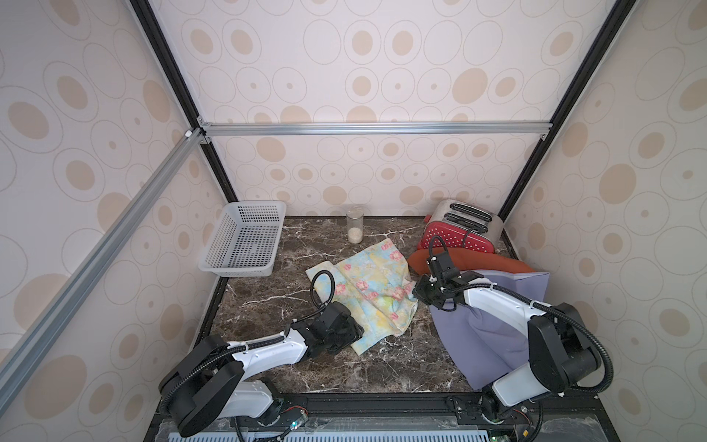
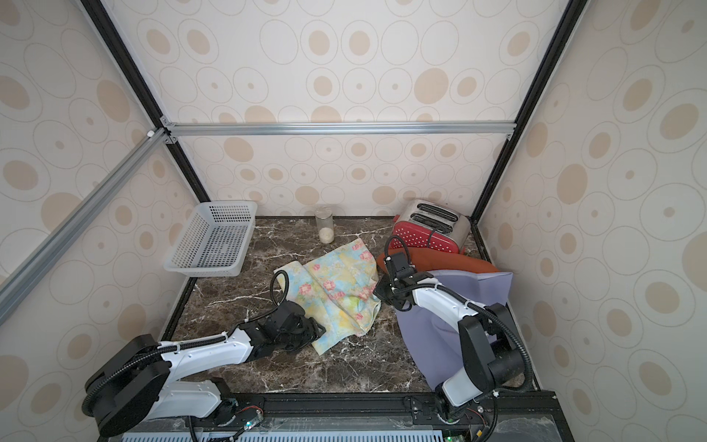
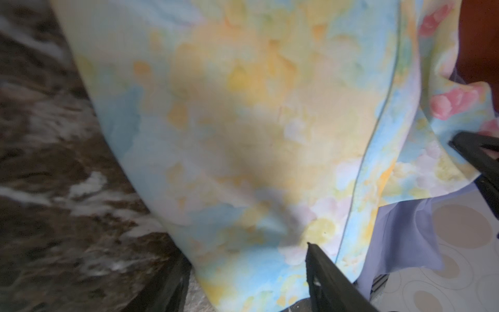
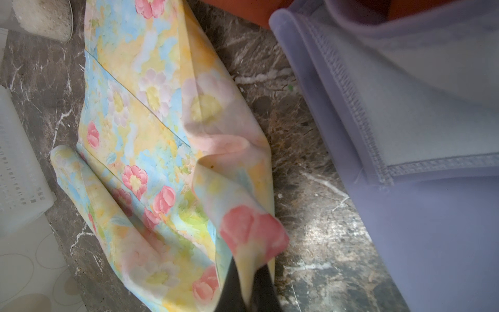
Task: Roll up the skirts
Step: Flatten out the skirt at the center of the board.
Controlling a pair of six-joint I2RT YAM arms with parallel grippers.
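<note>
White plastic mesh basket (image 1: 237, 269) sits far left, well apart from the cloth.

Our left gripper (image 1: 355, 333) is low over the dark marble tabletop (image 1: 267, 302), at the near corner of the pale floral-print cloth skirt (image 1: 373, 283). Jaws stand apart. The wrist view shows its fingers (image 3: 321, 270) with fabric lying ahead of them and nothing clamped.

The floral skirt lies mid-table, rumpled flat, not rolled. We read its long axis as far-to-near, with the far end toward the glass jar (image 1: 354, 227) and the near end pointing at the left arm. Its far-left edge is curled over.

Right gripper (image 1: 419, 292) is closed on the skirt's right edge, pinching a lifted fold.

Key relation: the skirt lies between the two grippers, left at its near end, right at its side. For a roll along that axis, we judge the left arm better placed.

Plain lavender-purple cloth skirt (image 1: 482, 336) lies spread at right, under the right arm. Plain rust-orange cloth skirt (image 1: 509, 264) is bunched behind it, against the red toaster (image 1: 455, 233). We can't tell if that one is rolled.
</note>
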